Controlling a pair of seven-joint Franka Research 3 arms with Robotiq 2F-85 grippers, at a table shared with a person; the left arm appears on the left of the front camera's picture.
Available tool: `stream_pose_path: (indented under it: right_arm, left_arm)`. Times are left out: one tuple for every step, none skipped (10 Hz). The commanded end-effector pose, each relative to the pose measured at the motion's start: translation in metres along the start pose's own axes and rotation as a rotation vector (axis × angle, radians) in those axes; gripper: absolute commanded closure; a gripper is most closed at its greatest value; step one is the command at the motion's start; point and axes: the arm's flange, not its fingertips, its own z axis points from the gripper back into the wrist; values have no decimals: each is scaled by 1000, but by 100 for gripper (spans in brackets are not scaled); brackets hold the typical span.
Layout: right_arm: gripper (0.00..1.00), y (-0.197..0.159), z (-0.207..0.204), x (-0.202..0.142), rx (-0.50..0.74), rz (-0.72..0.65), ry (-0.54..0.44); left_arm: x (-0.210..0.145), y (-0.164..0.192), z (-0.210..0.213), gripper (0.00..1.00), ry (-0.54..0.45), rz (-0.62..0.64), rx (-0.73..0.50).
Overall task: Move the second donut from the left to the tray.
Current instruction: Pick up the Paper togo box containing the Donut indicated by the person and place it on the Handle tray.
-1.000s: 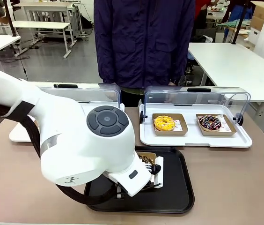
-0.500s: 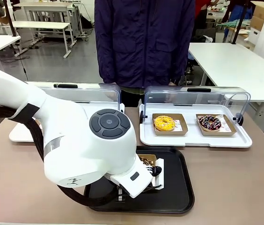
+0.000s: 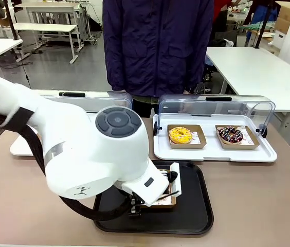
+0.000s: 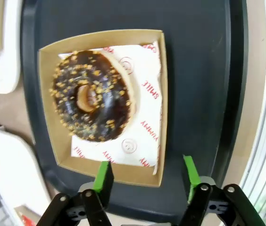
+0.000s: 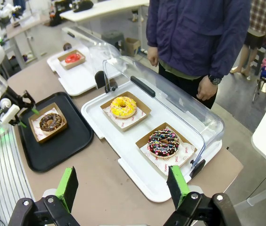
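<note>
Left hand [image 4: 146, 176] released, fingers spread just beside the donut [image 4: 91, 95] resting on the tray [image 4: 194, 70].

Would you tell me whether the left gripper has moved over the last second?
Yes. In the front view, the left gripper has risen slightly over the black tray, its green pads apart off the donut's cardboard tray.

Chocolate crumb donut [image 4: 91, 96] in brown cardboard box [image 4: 48, 101] on black tray [image 4: 194, 70]. Left hand [image 4: 146, 176] spread wide above box edge, green fingers [image 4: 103, 176] not touching.
</note>
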Motion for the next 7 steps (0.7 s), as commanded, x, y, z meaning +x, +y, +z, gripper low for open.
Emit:
stream_pose_path:
  right_arm:
    - [0,-2,0,2,-1,24,-33]
    - [0,-2,0,2,-1,24,-33]
    - [0,-2,0,2,-1,24,-33]
    - [0,-2,0,2,-1,24,-33]
    - [0,-2,0,2,-1,24,-33]
    - [0,-2,0,2,-1,24,-33]
    - [0,-2,0,2,-1,24,-33]
  left_arm:
    - [-12,9,37,0,-4,-8,3]
    - [-15,12,48,0,-15,-8,8]
    - [-16,14,54,0,-17,-16,8]
    - [-15,16,61,0,-26,-22,8]
    - [-7,12,42,0,-16,4,30]
    - [-7,12,42,0,-16,4,30]
    - [-7,12,42,0,-16,4,30]
